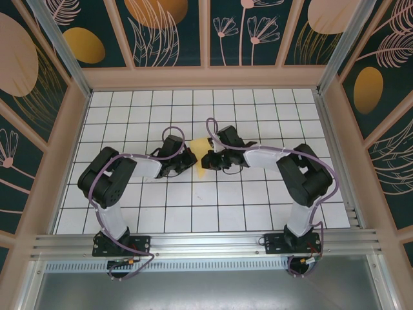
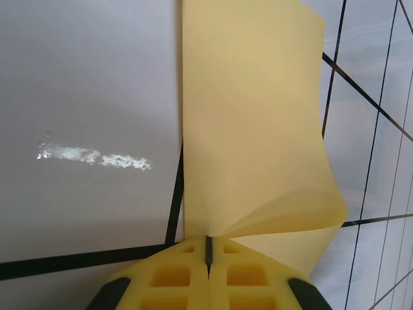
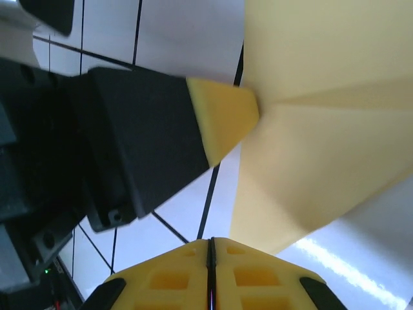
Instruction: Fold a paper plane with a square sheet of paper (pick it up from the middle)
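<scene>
Square sheet of paper: sitting at the middle of the white grid table, between the two grippers and touching both; looking narrow from above, partly hidden by them; in the left wrist view rising away from the fingers as a tall plain yellow panel, its right side curling over into a soft loop; in the right wrist view showing one straight crease across a wide yellow wedge, the lower corner of the wedge coming down just beside the right pads.

Left gripper: clamping on the sheet; pads pressing together with only a thin dark seam, the paper coming out exactly from this seam; from the other wrist, pointing its yellow fingertip against the end of the crease and touching the paper.

Right gripper: pressing its pads together, narrow, with a dark seam between; not possible to tell about paper caught inside, the corner passing behind the pad edge.

Left arm and right arm: reaching in from the near edge, elbows bending outward, purple cables looping over them; grippers facing each other, very near.

Bright streak of glare: lying on a tile left of the sheet; pale wooden frame and dark panels with painted leaves and flowers standing around the table.
</scene>
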Available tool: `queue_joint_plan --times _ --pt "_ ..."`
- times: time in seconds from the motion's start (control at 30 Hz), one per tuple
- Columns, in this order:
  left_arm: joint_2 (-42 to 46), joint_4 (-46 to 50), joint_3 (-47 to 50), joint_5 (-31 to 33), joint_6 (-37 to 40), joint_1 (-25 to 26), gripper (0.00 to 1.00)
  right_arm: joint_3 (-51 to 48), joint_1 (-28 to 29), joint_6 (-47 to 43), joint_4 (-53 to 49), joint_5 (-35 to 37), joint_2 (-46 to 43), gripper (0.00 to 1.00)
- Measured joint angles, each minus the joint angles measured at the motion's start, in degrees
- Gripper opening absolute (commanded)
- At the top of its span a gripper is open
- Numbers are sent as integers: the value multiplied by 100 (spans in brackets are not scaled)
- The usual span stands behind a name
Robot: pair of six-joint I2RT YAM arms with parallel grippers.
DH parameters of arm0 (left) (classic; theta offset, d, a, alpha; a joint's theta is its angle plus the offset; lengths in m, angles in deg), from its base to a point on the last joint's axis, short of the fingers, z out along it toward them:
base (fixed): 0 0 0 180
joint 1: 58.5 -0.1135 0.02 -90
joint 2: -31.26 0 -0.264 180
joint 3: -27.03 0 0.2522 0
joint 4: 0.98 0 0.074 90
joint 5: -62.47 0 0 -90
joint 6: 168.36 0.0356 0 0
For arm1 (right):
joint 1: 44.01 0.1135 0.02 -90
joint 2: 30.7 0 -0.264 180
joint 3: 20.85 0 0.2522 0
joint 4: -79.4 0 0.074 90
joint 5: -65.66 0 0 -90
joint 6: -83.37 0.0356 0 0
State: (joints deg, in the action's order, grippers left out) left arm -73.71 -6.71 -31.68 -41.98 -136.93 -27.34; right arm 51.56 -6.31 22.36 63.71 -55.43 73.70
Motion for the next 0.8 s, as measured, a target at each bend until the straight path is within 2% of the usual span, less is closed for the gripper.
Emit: queue_joint_plan --times 0.27,0.5,0.8 --pt "0 2 -2 -2 2 0 2 160 7 -2 -4 0 535 6" --pt "2 7 -7 -4 2 0 3 175 7 2 -2 24 658 5" --pt "214 227 -81 2 72 4 12 175 7 33 2 44 706 4"
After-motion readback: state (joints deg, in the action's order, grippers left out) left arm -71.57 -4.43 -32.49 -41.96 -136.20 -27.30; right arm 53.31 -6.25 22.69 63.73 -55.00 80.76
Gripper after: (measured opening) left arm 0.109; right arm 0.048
